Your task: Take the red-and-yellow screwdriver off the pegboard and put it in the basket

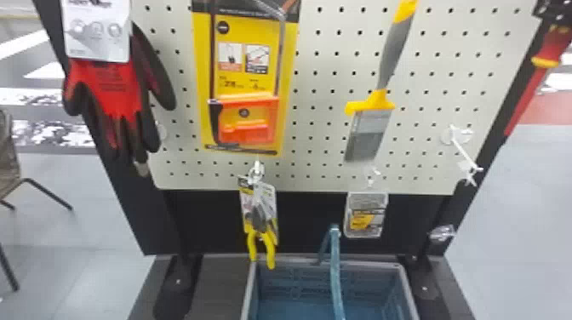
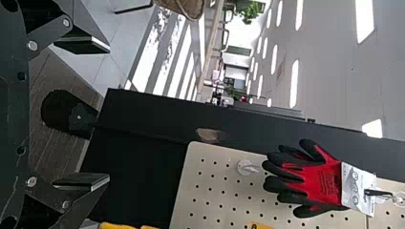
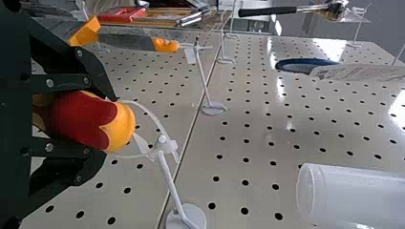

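The right gripper (image 1: 553, 9) holds the screwdriver (image 1: 554, 44) between its fingers at the pegboard (image 1: 325, 72)'s right side; the left gripper (image 2: 109, 112) has fingers wide.

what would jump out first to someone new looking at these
Probably the red-and-yellow screwdriver, its fat handle clamped in the right pincer beside a white hook on the pegboard. Next, the red-and-black glove hanging at the board's left edge in the head view, then the big yellow pack to its right.

Basket (image 1: 293, 278) partly past bottom edge
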